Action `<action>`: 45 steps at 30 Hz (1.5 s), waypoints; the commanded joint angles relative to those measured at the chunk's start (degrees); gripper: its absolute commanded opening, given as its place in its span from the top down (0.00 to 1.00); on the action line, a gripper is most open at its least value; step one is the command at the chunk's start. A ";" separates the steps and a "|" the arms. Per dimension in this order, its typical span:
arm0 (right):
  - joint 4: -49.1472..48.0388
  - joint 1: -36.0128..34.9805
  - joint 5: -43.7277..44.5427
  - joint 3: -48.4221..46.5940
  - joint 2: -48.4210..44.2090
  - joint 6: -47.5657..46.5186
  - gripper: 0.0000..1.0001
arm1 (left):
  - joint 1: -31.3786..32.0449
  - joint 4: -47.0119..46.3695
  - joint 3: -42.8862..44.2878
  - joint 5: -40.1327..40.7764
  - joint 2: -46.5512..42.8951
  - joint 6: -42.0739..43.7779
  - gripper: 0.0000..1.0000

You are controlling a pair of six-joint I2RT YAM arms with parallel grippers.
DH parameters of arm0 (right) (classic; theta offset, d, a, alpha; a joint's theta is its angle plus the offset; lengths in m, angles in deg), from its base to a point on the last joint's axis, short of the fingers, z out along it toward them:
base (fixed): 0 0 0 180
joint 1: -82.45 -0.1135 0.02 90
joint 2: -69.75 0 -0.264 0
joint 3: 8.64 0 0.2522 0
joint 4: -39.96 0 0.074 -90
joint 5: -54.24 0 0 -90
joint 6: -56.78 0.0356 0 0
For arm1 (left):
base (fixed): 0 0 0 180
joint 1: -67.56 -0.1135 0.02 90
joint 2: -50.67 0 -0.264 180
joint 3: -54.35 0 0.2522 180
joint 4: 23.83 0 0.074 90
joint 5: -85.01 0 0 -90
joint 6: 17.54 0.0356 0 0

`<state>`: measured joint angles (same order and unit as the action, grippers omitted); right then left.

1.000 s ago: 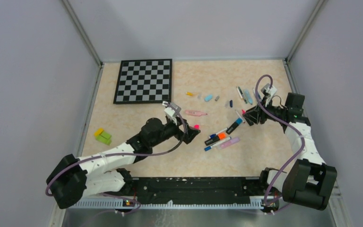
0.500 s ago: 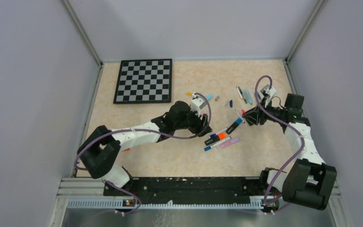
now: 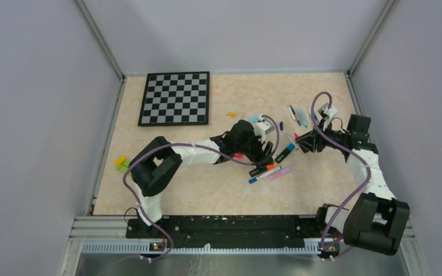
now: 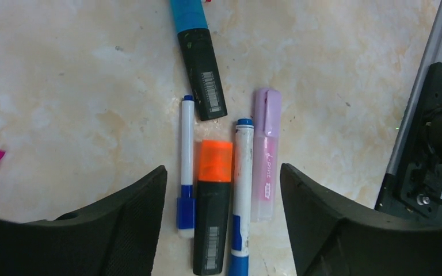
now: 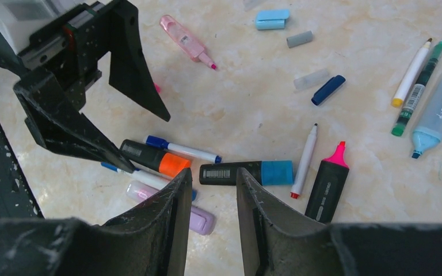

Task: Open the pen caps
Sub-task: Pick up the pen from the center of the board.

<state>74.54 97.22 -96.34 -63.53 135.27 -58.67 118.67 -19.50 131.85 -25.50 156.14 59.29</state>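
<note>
Four capped pens lie side by side between my left gripper's [image 4: 223, 169] open jaws without touching them: a thin pen with a dark blue cap [image 4: 185, 213], a black marker with an orange cap [image 4: 216, 161], a white pen [image 4: 242, 172], and a pink highlighter with a lilac cap [image 4: 266, 112]. Just beyond them lies a black marker with a light blue cap [image 5: 277, 172]. In the top view the left gripper [image 3: 263, 158] hovers over this cluster. My right gripper [image 5: 214, 171] hangs to the right of the cluster, jaws narrowly apart with nothing between them.
Loose caps lie farther back: light blue [image 5: 271, 19], grey [image 5: 299, 38], dark blue [image 5: 328, 89]. An uncapped pink marker [image 5: 327, 181] and more pens [image 3: 298, 115] sit at the right. A chessboard [image 3: 175, 98] is at back left and a yellow-green block [image 3: 121, 163] near the left wall.
My left arm has swung right, from left of the pink highlighter to over the pen cluster, and its jaws have narrowed somewhat. The right arm has not moved.
</note>
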 commanded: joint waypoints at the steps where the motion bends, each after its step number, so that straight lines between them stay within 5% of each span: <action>1: -1.54 1.25 0.28 -0.97 -0.67 0.93 0.66 | 0.78 -9.12 3.43 -1.47 4.68 -0.75 0.22; 16: -1.10 1.33 1.17 -1.66 -0.87 0.95 0.66 | 3.28 -20.40 11.94 5.52 16.16 3.46 0.27; 26: -4.39 3.87 10.69 -2.19 -1.88 6.43 0.66 | 4.66 -15.74 19.46 8.92 21.96 4.09 0.40; 45: -5.88 4.39 11.45 -1.68 -2.69 7.87 0.66 | 7.89 -4.76 24.50 16.68 25.11 8.54 0.57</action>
<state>70.52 100.76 -84.86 -63.55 134.24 -51.31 125.82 -25.75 154.24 -11.45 180.60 65.76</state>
